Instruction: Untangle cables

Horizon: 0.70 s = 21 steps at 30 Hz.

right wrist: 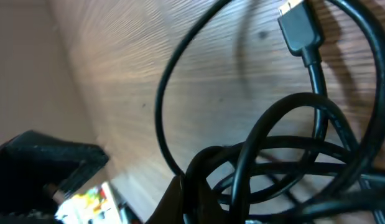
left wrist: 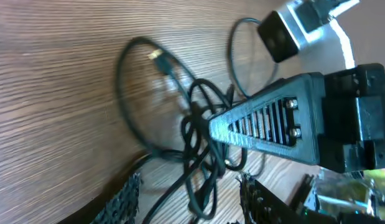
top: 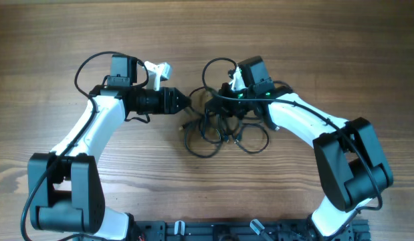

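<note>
The cables are thin black cords bunched in a knot at the table's middle, with loops spreading toward the front. My left gripper is at the knot's left edge. In the left wrist view it is open, and strands of the cables run between its fingers. My right gripper is at the top of the knot. In the right wrist view it is shut on the cables. A plug lies free on the wood. The right gripper's fingertip also shows in the left wrist view, at the knot.
The wooden table runs all round the tangle. A loose plug end lies on the wood at the left edge of the knot. Both arms' bases stand at the front edge.
</note>
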{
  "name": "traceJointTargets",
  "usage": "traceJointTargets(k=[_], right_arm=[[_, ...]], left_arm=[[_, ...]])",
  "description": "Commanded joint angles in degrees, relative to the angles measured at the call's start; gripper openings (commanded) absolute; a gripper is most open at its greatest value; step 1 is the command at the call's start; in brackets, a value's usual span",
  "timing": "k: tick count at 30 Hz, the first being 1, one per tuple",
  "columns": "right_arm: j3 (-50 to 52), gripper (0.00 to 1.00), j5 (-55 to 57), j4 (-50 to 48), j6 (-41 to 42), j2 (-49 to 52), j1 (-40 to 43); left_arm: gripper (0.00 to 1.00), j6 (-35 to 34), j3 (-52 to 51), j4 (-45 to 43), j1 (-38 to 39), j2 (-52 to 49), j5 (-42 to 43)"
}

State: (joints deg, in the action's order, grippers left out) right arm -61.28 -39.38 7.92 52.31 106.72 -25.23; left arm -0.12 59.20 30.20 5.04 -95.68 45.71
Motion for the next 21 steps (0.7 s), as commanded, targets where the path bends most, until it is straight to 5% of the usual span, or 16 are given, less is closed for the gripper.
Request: traceJointTargets(k=[1,14,19,21], right_arm=[[0.00,0.04,-9.07,-3.85,1.97,0.20,0.04],[0.00,0.04,-11.76,-9.66,4.90,0.20,0.09],[0.00,0.04,-11.74,-9.84,4.70,0.20,0.09],[0.00,0.04,-11.74,-9.86,4.31,0.20,0.15]], left_arm=[[0.54,3.13,0.00,0.22,2.51,-0.57,3.34],[0.31,-1.88,-0.02,-0.76,6.21,-0.79,-2.32],[0.04,-1.86,-0.07,-0.61,6.21,-0.79,-3.45],[0.04,-1.86,-0.07,-0.50,6.21,-0.79,-3.87]])
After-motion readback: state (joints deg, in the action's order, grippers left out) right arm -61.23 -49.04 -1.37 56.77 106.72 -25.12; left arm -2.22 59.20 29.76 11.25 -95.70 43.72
